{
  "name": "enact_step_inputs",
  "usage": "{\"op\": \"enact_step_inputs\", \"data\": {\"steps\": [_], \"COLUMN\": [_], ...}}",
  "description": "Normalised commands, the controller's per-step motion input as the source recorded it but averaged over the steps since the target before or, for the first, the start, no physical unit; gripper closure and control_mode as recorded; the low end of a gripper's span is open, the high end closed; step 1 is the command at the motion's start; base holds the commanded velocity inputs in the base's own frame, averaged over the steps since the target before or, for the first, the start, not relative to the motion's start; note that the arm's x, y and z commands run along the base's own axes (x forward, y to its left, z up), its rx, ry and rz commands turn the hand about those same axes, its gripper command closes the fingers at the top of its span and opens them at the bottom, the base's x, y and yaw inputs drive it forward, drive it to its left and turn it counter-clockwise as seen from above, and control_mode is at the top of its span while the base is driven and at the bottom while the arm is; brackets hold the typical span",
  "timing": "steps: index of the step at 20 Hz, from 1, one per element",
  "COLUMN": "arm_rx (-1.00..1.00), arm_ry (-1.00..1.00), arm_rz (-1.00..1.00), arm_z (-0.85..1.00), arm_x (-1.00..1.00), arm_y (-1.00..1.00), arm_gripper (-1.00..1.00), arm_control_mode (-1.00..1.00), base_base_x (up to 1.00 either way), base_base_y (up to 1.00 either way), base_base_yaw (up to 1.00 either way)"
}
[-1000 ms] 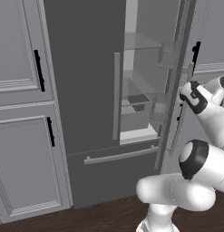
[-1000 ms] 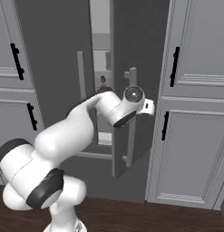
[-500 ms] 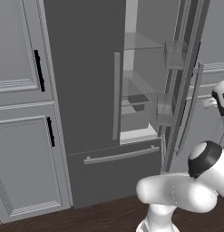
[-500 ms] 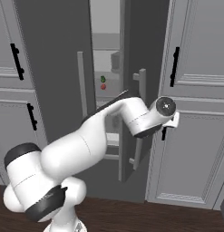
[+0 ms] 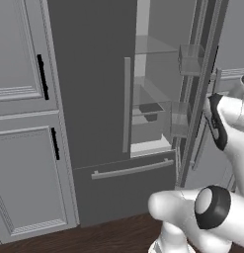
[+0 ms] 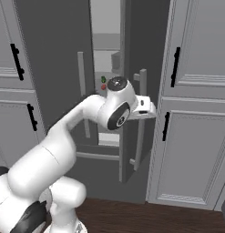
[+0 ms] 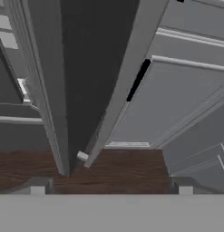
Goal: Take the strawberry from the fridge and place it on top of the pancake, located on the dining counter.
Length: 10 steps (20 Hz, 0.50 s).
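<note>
**Strawberry sat inside the fridge, off to one side of jaws that pointed away from it**

The tiny round red strawberry (image 6: 103,87) lay on a shelf in the light grey interior of the tall dark grey French-door fridge (image 5: 89,99), just below a small dark green item (image 6: 103,79), glimpsed through the gap left by the swung-out right-hand fridge door (image 6: 132,63).

The white arm's two-finger gripper (image 7: 111,186) stood outside that gap, close to the edge of the opened door and its long grey bar handle (image 6: 142,113). Its jaws were spread wide with nothing between them; the two light grey finger tips (image 7: 37,189) sat far apart at the bottom of the hand view. That view looked down along the door's edge to the dark wooden floor (image 7: 127,172) and the light grey panelled cabinet (image 7: 177,104) beyond.

So the fruit lay to the left of the hand and deeper in, behind the door's plane. By my reading, the coming reach would have needed the wrist turned toward the opening first. Being round, the strawberry set no preferred grip axis.
</note>
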Motion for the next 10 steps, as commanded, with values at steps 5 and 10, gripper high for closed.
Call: {"op": "enact_step_inputs", "data": {"steps": [5,10], "arm_rx": [-0.60,-0.69], "arm_ry": [0.18,0.37], "arm_rz": [-0.03,0.00], "arm_z": [0.00,0.03], "arm_x": [0.00,0.03], "arm_y": [1.00,1.00], "arm_gripper": [-1.00,-1.00], "arm_control_mode": [-1.00,-1.00], "base_base_x": [0.00,0.00], "base_base_y": [0.00,0.00], "base_base_yaw": [0.00,0.00]}}
